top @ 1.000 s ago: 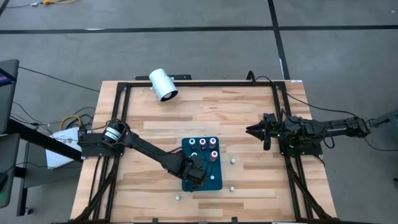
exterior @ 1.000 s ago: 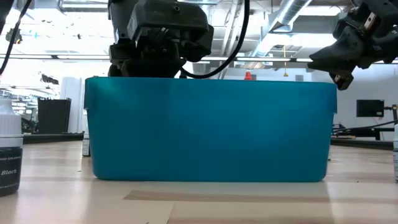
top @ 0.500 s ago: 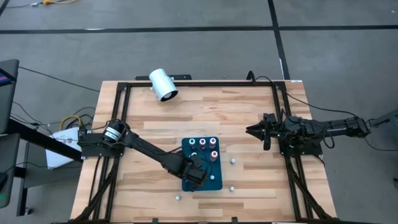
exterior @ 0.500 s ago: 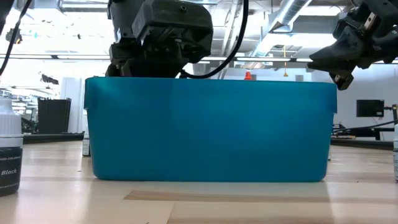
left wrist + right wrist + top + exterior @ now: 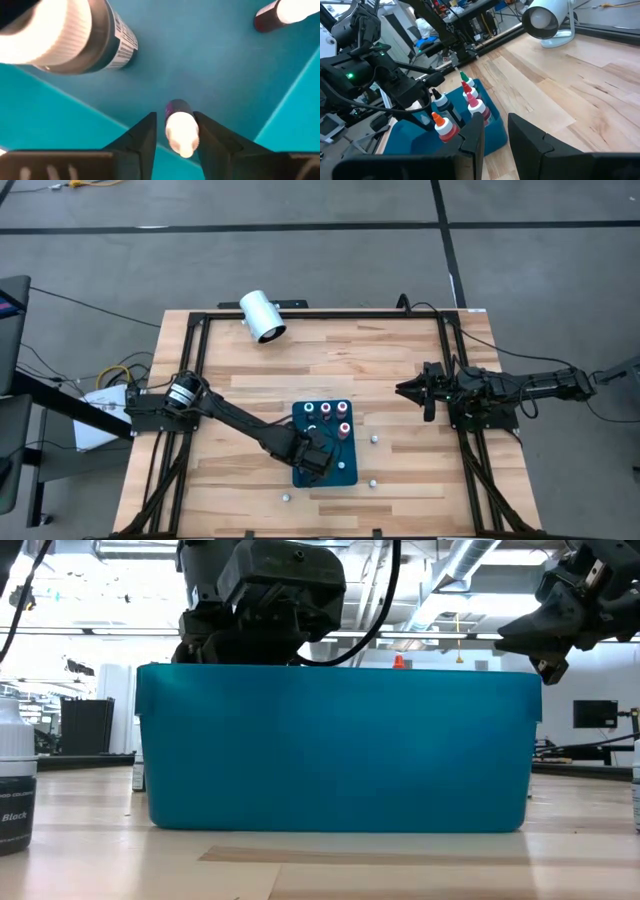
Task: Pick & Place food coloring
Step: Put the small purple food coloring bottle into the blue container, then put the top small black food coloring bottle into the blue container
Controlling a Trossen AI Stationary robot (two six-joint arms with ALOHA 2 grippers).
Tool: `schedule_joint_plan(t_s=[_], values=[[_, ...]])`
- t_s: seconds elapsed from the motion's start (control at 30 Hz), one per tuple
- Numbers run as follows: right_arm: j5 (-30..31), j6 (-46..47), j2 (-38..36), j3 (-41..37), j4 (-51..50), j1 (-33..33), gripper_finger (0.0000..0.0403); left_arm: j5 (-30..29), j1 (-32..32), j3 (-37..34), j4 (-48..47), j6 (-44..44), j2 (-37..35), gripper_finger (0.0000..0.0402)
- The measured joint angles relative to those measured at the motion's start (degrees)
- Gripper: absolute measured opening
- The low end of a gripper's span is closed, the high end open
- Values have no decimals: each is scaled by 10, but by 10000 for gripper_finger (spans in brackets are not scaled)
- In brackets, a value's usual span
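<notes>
Left wrist view shows the left gripper down inside the teal bin, fingers slightly spread either side of a small purple bottle with a pale top. I cannot tell whether they touch it. The bottle stands upright on the bin floor, its long axis pointing up at the camera, dead centre between the fingers. Any release or lift turns on that. A dark bottle stands at 10 o'clock from it, another at 2 o'clock. From above, the right gripper waits at 3 o'clock well above the table, well apart, fingers narrowly parted and empty.
</notes>
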Motion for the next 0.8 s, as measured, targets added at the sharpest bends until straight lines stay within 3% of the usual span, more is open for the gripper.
schedule_joint_plan(t_s=[0.23,0.53,0.8], values=[[0,0,0,0,0,0,75,4,0,0,0,3,0,156],[0,0,0,0,0,0,75,13,0,1,-2,3,0,165],[0,0,0,0,0,0,75,-11,0,71,-91,16,0,165]])
